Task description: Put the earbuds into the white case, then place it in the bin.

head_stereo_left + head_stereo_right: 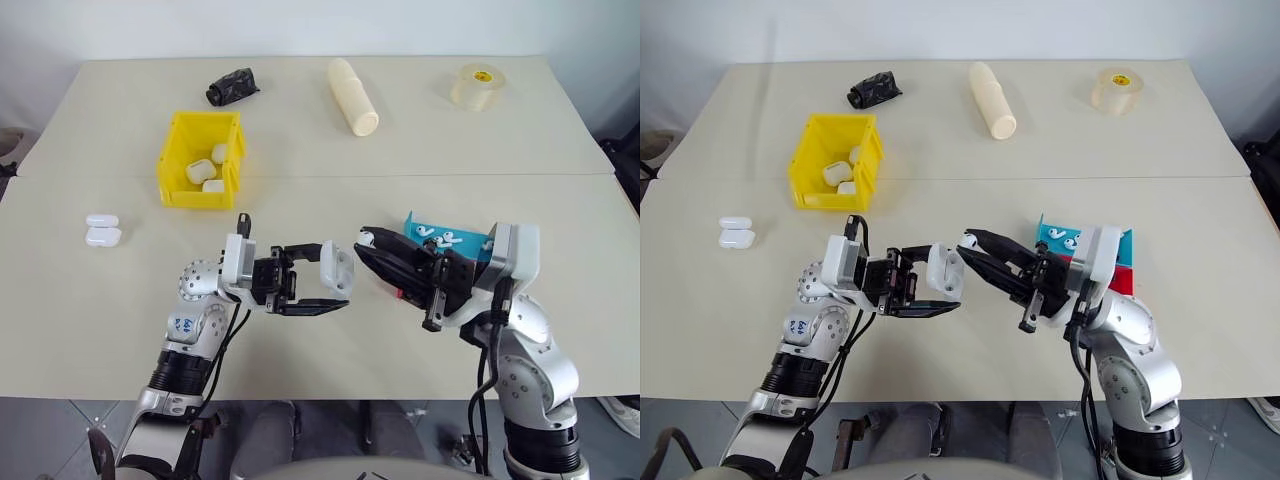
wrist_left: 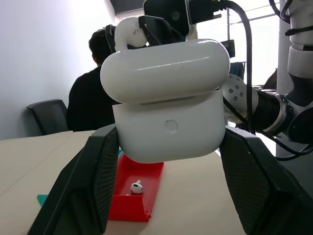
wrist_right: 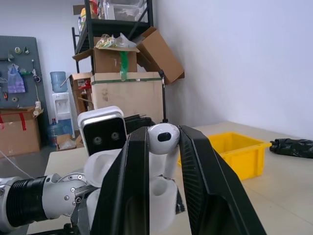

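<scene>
2 grippers meet at the lower middle of the head view, above the table (image 1: 330, 370). The left gripper (image 1: 330, 282) reaches in from the lower left, its 2 black fingers clamped on the sides of the white case (image 1: 337, 268), whose lid is raised off the base, as the left wrist view shows (image 2: 166, 98). The right gripper (image 1: 366, 240) comes in from the lower right, its fingers pinching 1 earbud (image 3: 163, 138) at their tips, the earbud just beside the case's lid edge; whether it touches the case cannot be told.

Behind the right arm, right of centre, stands a teal tray (image 1: 450, 238) with several more earbuds (image 1: 440, 238) in it, and a red tray (image 2: 138, 196) beside it holds another earbud, seen in the left wrist view.

The bin (image 1: 172, 165), yellow, sits in the upper left of the frame with 3 white cases inside. 1 further white case lies open on the table at the far left, well apart from the bin. Along the top edge lie a crumpled black object (image 1: 232, 86), a cream cylinder (image 1: 353, 96) and a roll of clear tape (image 1: 477, 86).
</scene>
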